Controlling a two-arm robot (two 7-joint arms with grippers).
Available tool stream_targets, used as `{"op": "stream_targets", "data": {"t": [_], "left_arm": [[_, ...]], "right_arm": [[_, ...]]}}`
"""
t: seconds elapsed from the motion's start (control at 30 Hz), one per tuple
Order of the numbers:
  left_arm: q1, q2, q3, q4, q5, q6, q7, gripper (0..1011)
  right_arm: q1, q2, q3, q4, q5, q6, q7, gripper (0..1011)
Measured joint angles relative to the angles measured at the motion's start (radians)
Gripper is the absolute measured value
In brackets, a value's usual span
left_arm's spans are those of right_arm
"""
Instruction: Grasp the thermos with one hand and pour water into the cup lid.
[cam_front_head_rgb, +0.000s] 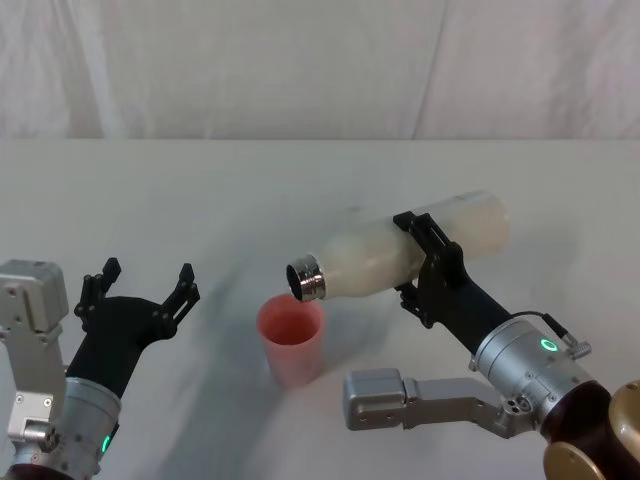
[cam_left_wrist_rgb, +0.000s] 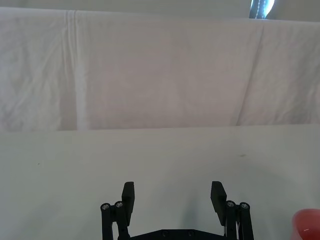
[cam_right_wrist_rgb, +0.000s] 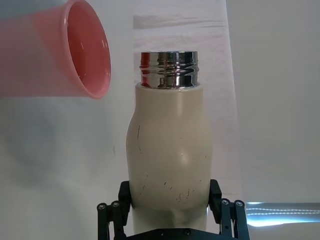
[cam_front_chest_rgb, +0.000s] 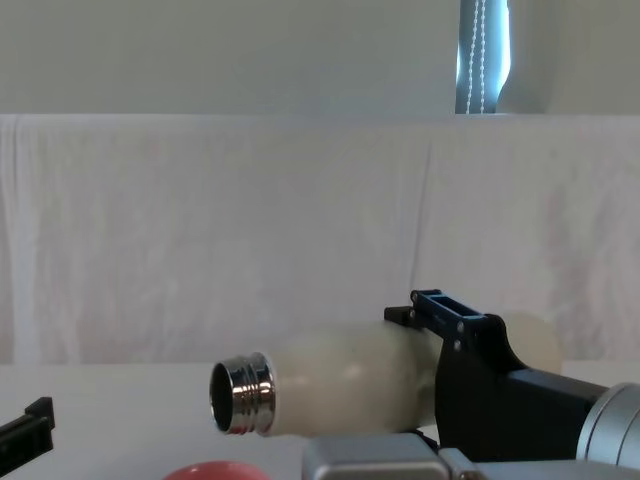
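My right gripper (cam_front_head_rgb: 425, 262) is shut on the cream-white thermos (cam_front_head_rgb: 400, 250), which lies tipped almost level with its chrome neck (cam_front_head_rgb: 307, 279) just above the rim of the pink cup lid (cam_front_head_rgb: 292, 340). In the right wrist view the thermos (cam_right_wrist_rgb: 169, 160) sits between the black fingers (cam_right_wrist_rgb: 112, 215), and the cup lid (cam_right_wrist_rgb: 82, 50) is beside the neck. The chest view has the thermos (cam_front_chest_rgb: 340, 385) over the cup lid's rim (cam_front_chest_rgb: 215, 470). I see no water stream. My left gripper (cam_front_head_rgb: 140, 287) hovers open to the left of the cup lid, holding nothing.
The white table (cam_front_head_rgb: 200, 200) runs back to a white cloth backdrop (cam_front_head_rgb: 320, 70). In the left wrist view the open left gripper (cam_left_wrist_rgb: 174, 196) faces bare table, with the cup lid's edge (cam_left_wrist_rgb: 307, 225) at the corner.
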Motion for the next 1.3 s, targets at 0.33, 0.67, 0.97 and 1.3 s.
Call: {"op": "stream_targets", "data": {"t": [0.33, 0.67, 0.97, 1.3], "left_arm": [[0.0, 0.0, 0.0, 0.0, 0.0, 0.0, 0.0, 1001], [0.0, 0.0, 0.0, 0.0, 0.0, 0.0, 0.0, 1001], [0.0, 0.0, 0.0, 0.0, 0.0, 0.0, 0.0, 1001], [0.0, 0.0, 0.0, 0.0, 0.0, 0.0, 0.0, 1001]], "right_arm": [[0.005, 0.005, -0.002, -0.003, -0.009, 0.003, 0.003, 951], [0.01, 0.01, -0.007, -0.007, -0.022, 0.007, 0.008, 951], [0.015, 0.013, -0.012, -0.011, -0.03, 0.011, 0.013, 951], [0.015, 0.015, -0.012, -0.017, -0.032, 0.014, 0.016, 951]]}}
